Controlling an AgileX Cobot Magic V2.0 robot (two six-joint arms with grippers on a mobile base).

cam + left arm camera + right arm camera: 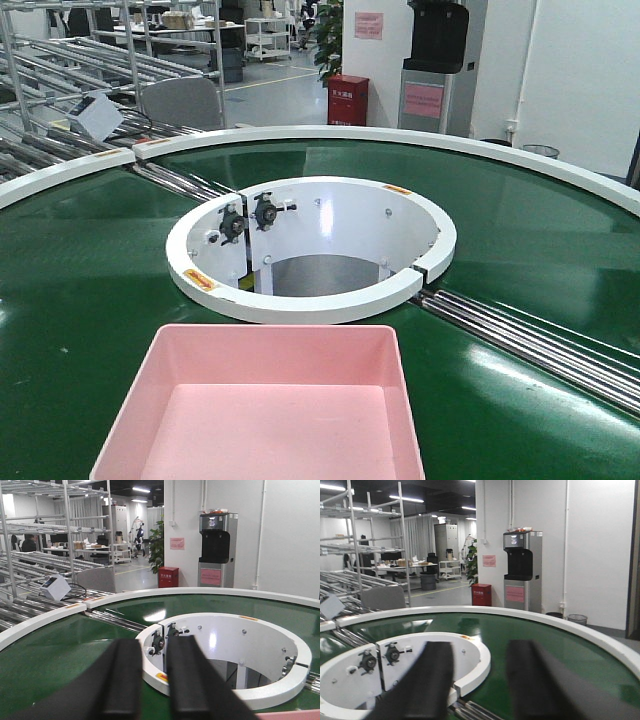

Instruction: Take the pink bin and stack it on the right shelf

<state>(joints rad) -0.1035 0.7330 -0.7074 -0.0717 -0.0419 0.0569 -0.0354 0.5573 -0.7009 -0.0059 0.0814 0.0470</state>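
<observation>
Well left of the white ring [310,300] that sits in the middle of the green conveyor belt [80,290], metal racks [50,60] of rollers run back into the hall. A small grey box [97,115] lies tilted on them. The belt curves around the ring on every side and is edged by a white outer rim [330,133].

In the left wrist view the left gripper [154,680] hangs above the belt on the near side of the ring. Its two black fingers [120,680] stand parallel with only a narrow gap between them, and they hold nothing.

The pink bin [275,355] rests on the belt just in front of the ring, its far rim close to the ring's white edge but apart from it. It sits upright, mouth up, and its near end is cut off by the lower edge of the front view. A strip of its rim shows at the bottom right corner of the left wrist view, below the ring.

Right of the ring, steel rollers [530,345] cross the belt in a slanting band. Beyond the ring, against the far wall, stand a red cabinet [348,98] and, further right, a grey water dispenser [436,60].

In the right wrist view the right gripper [480,685] hangs with the ring to its left, partly behind one finger. Its fingers [432,680] are spread wider than the left gripper's and grasp nothing.
</observation>
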